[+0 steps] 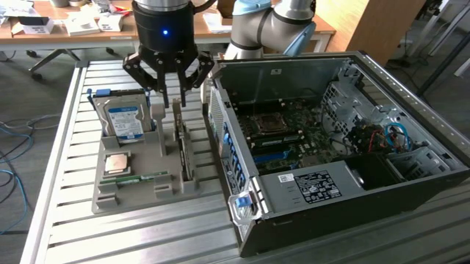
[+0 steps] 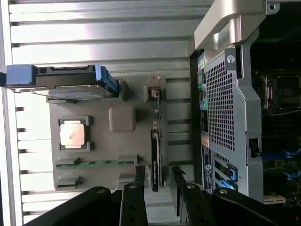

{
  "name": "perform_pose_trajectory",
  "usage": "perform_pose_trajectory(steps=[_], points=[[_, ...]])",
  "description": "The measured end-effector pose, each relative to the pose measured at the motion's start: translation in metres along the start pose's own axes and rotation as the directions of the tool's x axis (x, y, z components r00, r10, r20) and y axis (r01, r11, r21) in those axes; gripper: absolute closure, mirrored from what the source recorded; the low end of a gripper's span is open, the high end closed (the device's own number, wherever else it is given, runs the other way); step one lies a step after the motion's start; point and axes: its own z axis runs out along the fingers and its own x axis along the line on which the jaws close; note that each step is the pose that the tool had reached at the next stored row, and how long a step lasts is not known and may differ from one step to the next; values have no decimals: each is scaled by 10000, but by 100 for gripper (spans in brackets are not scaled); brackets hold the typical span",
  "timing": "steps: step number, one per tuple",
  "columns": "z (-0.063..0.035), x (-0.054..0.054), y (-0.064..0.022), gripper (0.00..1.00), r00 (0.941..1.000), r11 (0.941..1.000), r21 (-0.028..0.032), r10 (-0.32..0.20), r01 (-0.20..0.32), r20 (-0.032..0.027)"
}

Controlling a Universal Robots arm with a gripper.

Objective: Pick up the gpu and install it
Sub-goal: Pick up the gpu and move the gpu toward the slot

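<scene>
The gripper point(image 1: 175, 102) hangs part open and empty, straddling the gpu point(image 1: 184, 148) just beneath it, which stands on edge in the tray point(image 1: 136, 198), ready for pinching.

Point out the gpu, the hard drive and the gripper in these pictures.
gpu point(image 1: 185, 151): exterior view, on the side face of the upright card.
hard drive point(image 1: 125, 121): exterior view, on its blue-white label.
gripper point(image 1: 174, 102): exterior view, midway between its open fingertips.
</scene>
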Motion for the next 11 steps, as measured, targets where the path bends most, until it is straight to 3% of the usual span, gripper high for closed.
perform_pose_trajectory(steps=[7,11], points=[[122,3,-7,64,10000,10000,-1,0,0,0],[135,3,-8,64,10000,10000,1,0,0,-2]])
